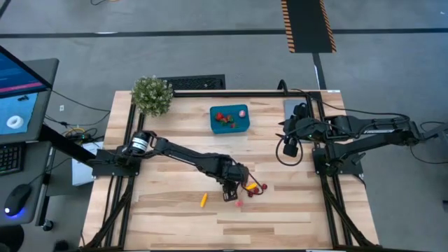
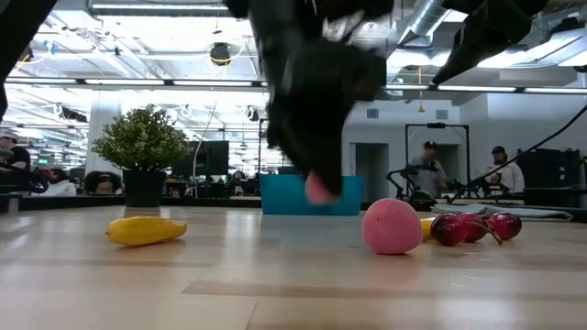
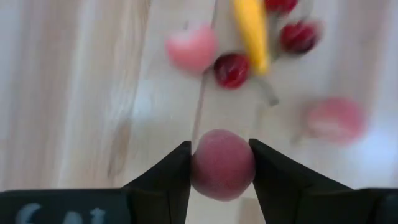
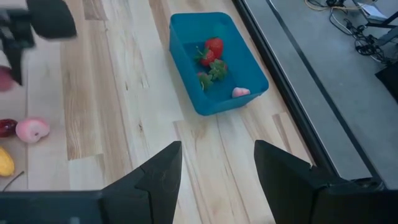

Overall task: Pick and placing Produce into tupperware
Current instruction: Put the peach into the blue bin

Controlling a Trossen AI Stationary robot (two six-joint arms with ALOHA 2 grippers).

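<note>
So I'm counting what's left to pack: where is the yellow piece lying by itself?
The lone yellow piece lies on the table's near-centre in the high view, left of the left gripper and apart from the cherries.

Pale wood planking with visible grain and a smooth, faintly shiny finish is being shown by the table [image 1: 294, 210]. Smooth teal plastic is being presented by the tupperware [image 4: 186, 62]. Beside it toward the table's front, glossy cherries [image 2: 468, 226] and a matt pink piece [image 2: 393, 226] are being observed.
</note>
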